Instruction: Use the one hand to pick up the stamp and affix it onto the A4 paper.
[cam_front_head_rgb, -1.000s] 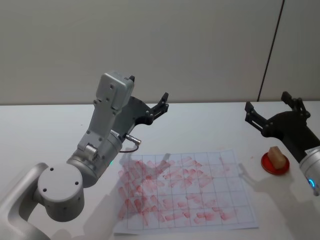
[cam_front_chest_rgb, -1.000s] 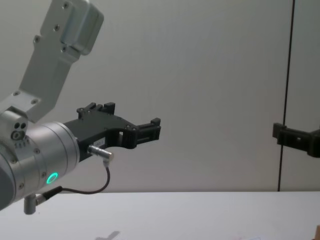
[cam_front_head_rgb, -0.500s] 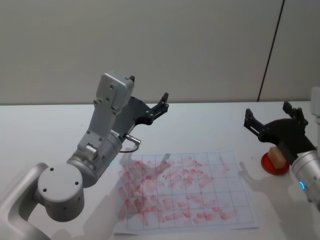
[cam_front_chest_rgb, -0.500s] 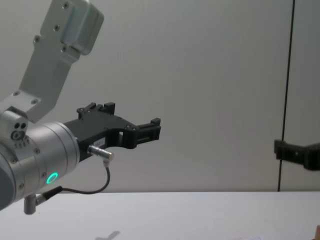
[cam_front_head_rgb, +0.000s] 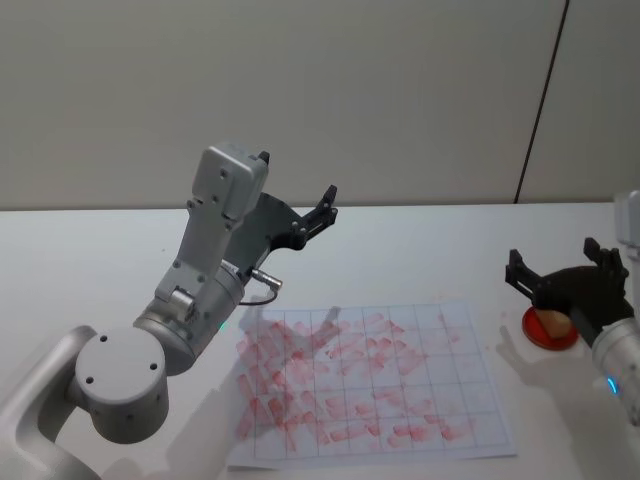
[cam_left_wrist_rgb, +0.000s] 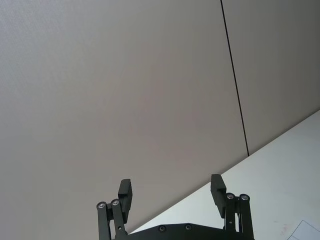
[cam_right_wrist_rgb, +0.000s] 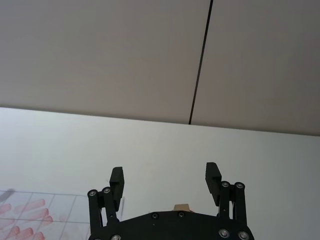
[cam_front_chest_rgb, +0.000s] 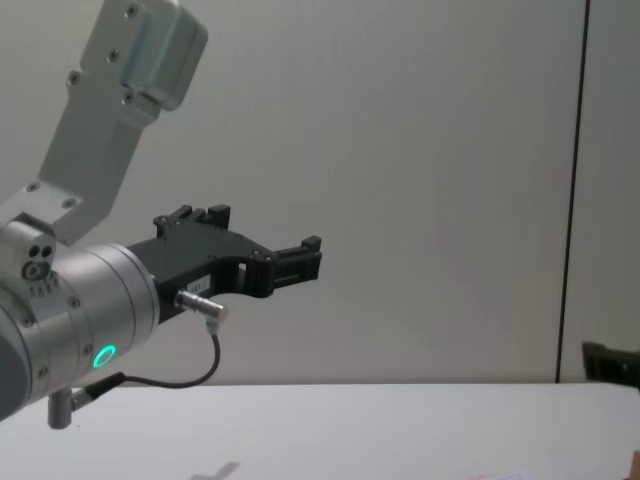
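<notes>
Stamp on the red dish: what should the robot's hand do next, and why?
Probably lower the right gripper straight down. It hangs open above the stamp on the red dish, nothing gripped yet. The left gripper is parked, raised, on the left.

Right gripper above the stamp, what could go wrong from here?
The right gripper is open over the stamp, small on its red dish; an off-centre close could tip it or drag the dish along. The A4 paper looks untaped and crowded with red marks, so pressing could slide it or overlap an old print. The left gripper is parked, raised at the left.
</notes>
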